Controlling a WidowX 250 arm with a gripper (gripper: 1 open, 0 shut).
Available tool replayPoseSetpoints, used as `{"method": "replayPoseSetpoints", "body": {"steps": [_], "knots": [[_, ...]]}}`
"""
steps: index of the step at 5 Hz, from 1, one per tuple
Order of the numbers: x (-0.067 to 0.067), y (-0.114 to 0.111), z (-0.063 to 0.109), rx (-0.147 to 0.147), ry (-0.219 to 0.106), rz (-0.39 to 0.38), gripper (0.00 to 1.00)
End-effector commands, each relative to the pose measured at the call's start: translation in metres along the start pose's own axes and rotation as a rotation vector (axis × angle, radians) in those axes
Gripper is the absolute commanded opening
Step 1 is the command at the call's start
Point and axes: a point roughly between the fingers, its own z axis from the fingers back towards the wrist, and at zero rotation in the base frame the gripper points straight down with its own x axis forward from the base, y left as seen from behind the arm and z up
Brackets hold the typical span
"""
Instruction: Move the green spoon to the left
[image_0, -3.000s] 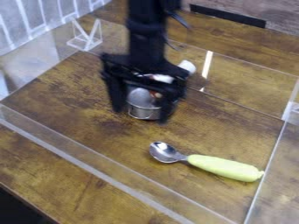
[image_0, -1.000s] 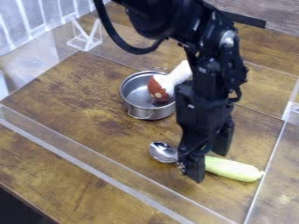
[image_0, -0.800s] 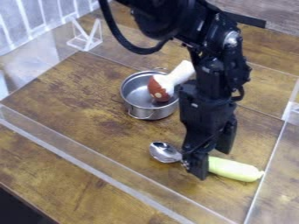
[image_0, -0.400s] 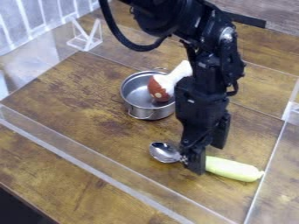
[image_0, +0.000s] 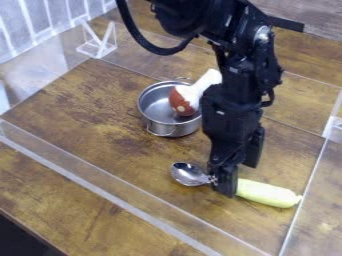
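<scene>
Camera view, lower right: fingers spread apart straddle the green spoon on the wooden tabletop, below the steel pot

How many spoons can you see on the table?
1. The green spoon lies on the wooden table near the front right, partly behind the gripper. A white-stemmed toy mushroom sits in the steel pot; it is not a spoon.
</scene>
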Motion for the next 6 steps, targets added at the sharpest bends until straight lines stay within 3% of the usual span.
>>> {"method": "replayPoseSetpoints", "body": {"steps": [1,3,6], "knots": [[-0.012,-0.01,0.016,-0.064,0.018,0.002,1.0],[-0.023,-0.014,0.003,-0.06,0.023,0.039,1.0],[-0.032,-0.014,0.003,-0.047,0.052,-0.009,1.0]]}}
